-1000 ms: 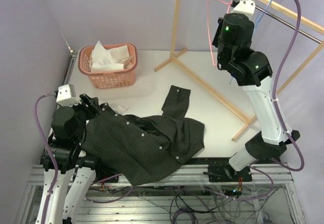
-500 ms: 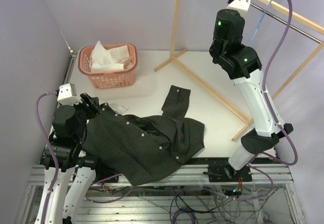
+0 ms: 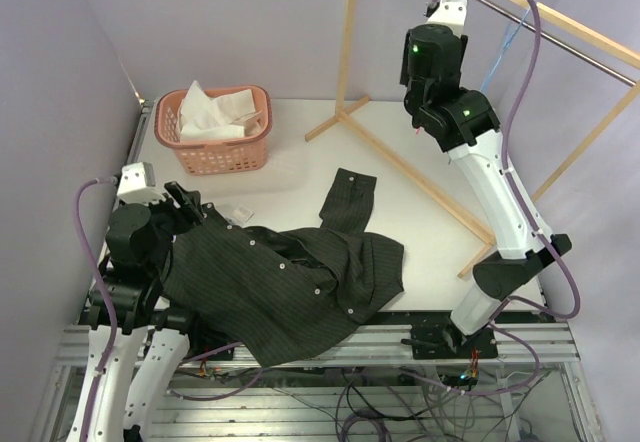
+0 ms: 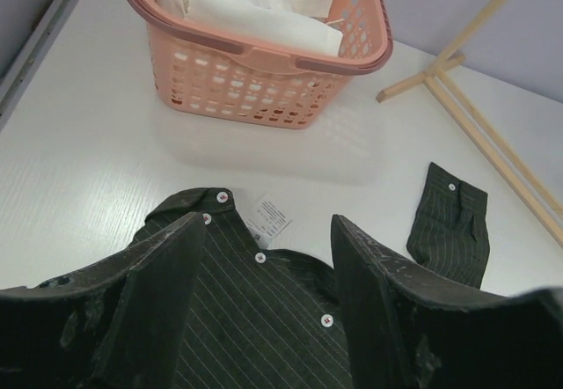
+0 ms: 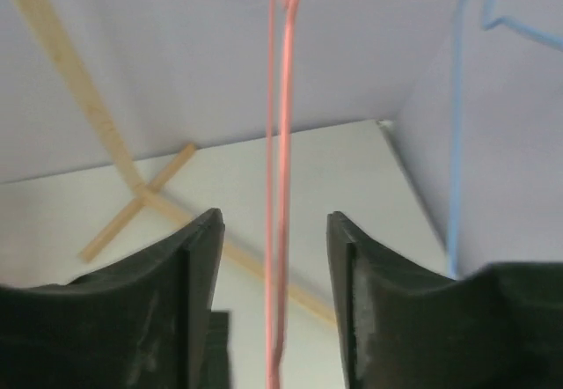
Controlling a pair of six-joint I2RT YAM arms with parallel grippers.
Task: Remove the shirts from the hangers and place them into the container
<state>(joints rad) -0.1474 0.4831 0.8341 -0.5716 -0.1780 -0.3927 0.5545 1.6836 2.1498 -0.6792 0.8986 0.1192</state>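
The black, finely pinstriped button-up shirt (image 3: 290,277) is off its hanger. It lies spread across the near side of the white table (image 3: 300,152), with its hem drooping over the near edge and one cuffed sleeve reaching toward the far right. The plain white shirt (image 3: 215,110) already sits bunched in the salmon-orange lattice basket (image 3: 220,154) at the far left. Your left gripper (image 4: 266,231) hovers well above the dark collar and placket, jaws well apart and holding nothing. The step in hand looks like the pick, so come down over the collar, where the cloth is doubled, and pinch a thick fold rather than a single layer. Lift high before travelling far-left, because the trailing sleeves and hem could snag the basket rim or drag its light body. Your right gripper (image 5: 274,222) is raised by the wooden rack (image 3: 348,42), jaws parted, and the thin pink wire hanger (image 5: 280,143) runs free between them, gripped by neither. The light blue wire hanger (image 5: 457,143) hangs just to its right. Back straight off so you hook neither wire.
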